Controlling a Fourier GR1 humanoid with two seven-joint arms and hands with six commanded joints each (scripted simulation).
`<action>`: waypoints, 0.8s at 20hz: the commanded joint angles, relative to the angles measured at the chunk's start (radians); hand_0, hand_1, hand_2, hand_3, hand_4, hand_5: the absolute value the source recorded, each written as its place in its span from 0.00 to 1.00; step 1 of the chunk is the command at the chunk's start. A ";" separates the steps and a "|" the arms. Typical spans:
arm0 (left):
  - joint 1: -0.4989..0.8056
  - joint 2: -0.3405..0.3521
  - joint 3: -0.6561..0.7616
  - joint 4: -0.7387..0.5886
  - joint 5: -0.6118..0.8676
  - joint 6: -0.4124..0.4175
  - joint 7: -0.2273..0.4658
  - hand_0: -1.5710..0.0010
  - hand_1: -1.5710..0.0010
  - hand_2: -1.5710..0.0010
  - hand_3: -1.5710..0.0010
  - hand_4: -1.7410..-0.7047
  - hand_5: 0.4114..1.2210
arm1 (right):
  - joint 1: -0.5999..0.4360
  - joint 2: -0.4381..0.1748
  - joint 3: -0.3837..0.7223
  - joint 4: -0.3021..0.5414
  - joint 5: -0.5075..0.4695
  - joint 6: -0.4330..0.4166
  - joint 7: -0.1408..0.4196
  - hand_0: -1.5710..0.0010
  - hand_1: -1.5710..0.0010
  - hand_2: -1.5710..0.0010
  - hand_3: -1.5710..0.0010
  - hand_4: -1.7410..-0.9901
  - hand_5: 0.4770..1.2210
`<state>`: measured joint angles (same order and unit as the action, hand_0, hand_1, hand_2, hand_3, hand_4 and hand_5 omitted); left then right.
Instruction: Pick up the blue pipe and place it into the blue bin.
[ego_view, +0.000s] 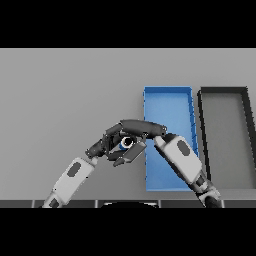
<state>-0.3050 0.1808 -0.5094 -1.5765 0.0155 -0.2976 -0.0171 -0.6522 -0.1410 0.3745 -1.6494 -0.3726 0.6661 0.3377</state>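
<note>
Reaching in from about 7 o'clock, the left robot hand (102, 146) sits near the middle of the grey counter (65, 100), its fingers bent beside the right one; whether they grip anything I cannot tell. Coming from about 5 o'clock, the right robot hand (136, 132) has its fingertips against the left hand, at the blue pipe (125, 143), whose round open end shows between thumb and fingers, just left of the blue bin (168, 95). Farther toward 2 o'clock, a dark bin (225, 90) lies beside the blue one.
</note>
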 joint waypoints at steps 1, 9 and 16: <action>0.013 -0.023 0.001 -0.005 0.016 0.006 -0.009 0.34 0.36 0.37 0.60 0.08 0.96 | 0.007 0.003 0.003 0.005 -0.030 -0.003 0.019 0.36 0.35 0.35 0.47 0.27 0.17; 0.034 -0.047 0.021 0.001 0.062 -0.011 -0.055 0.06 0.07 0.06 0.65 0.01 0.99 | 0.051 0.016 0.007 -0.035 0.044 -0.023 -0.050 0.06 0.06 0.06 0.08 0.37 0.82; 0.017 -0.018 -0.008 0.011 0.036 -0.049 -0.066 0.38 0.49 0.48 0.79 0.38 1.00 | 0.074 0.075 -0.021 -0.050 0.051 0.015 0.019 0.01 0.01 0.01 0.02 0.35 0.96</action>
<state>-0.2886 0.1626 -0.5164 -1.5662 0.0494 -0.3485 -0.0896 -0.5780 -0.0663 0.3537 -1.6994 -0.3206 0.6834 0.3627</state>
